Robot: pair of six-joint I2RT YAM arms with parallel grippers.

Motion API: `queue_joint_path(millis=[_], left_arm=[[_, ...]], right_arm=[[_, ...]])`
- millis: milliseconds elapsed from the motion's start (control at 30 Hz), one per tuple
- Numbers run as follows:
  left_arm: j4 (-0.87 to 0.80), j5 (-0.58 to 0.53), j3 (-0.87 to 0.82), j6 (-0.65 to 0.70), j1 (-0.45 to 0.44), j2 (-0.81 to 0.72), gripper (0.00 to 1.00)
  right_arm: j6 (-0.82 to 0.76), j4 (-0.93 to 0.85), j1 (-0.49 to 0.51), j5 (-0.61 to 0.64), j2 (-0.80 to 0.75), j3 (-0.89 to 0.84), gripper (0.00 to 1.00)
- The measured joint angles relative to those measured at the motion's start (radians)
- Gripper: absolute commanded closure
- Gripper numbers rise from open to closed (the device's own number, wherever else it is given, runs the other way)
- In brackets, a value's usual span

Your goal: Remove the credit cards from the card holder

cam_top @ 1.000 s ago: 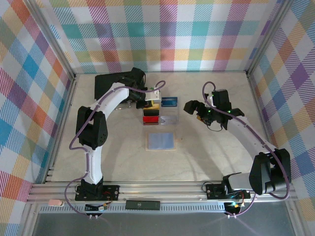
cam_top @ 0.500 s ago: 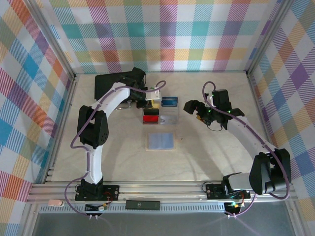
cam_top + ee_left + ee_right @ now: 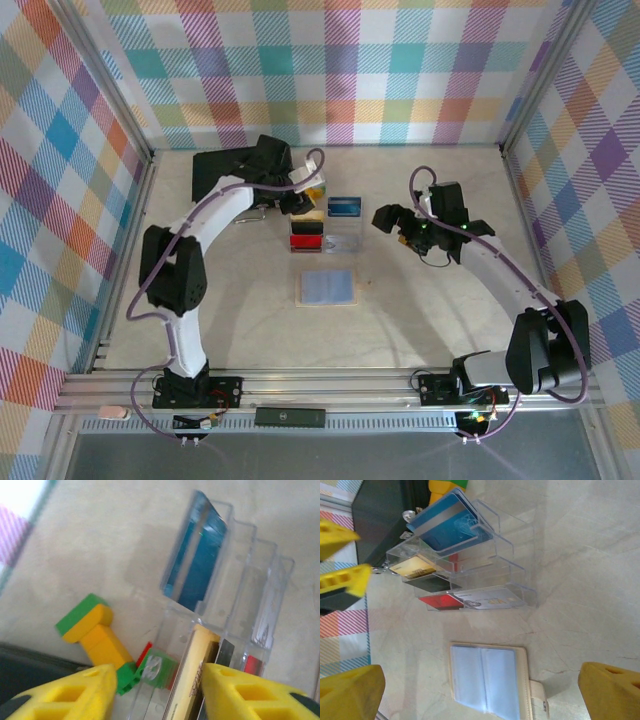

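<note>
The card holder [image 3: 327, 287] lies open and flat mid-table, its pale blue pockets up inside a cream border [image 3: 487, 680]. The credit cards stand in a clear stepped stand [image 3: 350, 226]: blue [image 3: 442, 522], yellowish-tan [image 3: 415, 567], black [image 3: 430, 583], red [image 3: 437, 601] and whitish [image 3: 490, 598]. My left gripper [image 3: 308, 192] hovers at the stand's back left, open. In the left wrist view the tan card [image 3: 192, 680] stands between the jaws of the left gripper [image 3: 159, 680], close to the right finger and apart from the left one. My right gripper [image 3: 392, 222] is wide open, right of the stand, holding nothing.
A green and yellow block [image 3: 92, 630] lies just behind the stand by the left gripper. A large black case [image 3: 215, 170] sits at the back left. Checkered walls close in the table on three sides. Bare tabletop surrounds the card holder.
My left jaws have parted from shut, leaving the tan card standing in the stand. The left arm's elbow has swung left. The right arm has not moved.
</note>
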Motion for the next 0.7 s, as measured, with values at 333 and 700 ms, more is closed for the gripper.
queue_joint_path(millis=[333, 700], left_arm=[[0.364, -0.169, -0.402, -0.504, 0.003, -0.336, 0.0], [0.279, -0.306, -0.557, -0.935, 0.01, -0.498, 0.0]], right_arm=[[-0.029, -0.073, 0.151, 0.128, 0.056, 0.029, 0.01], [-0.028, -0.117, 0.4, 0.272, 0.23, 0.151, 0.06]])
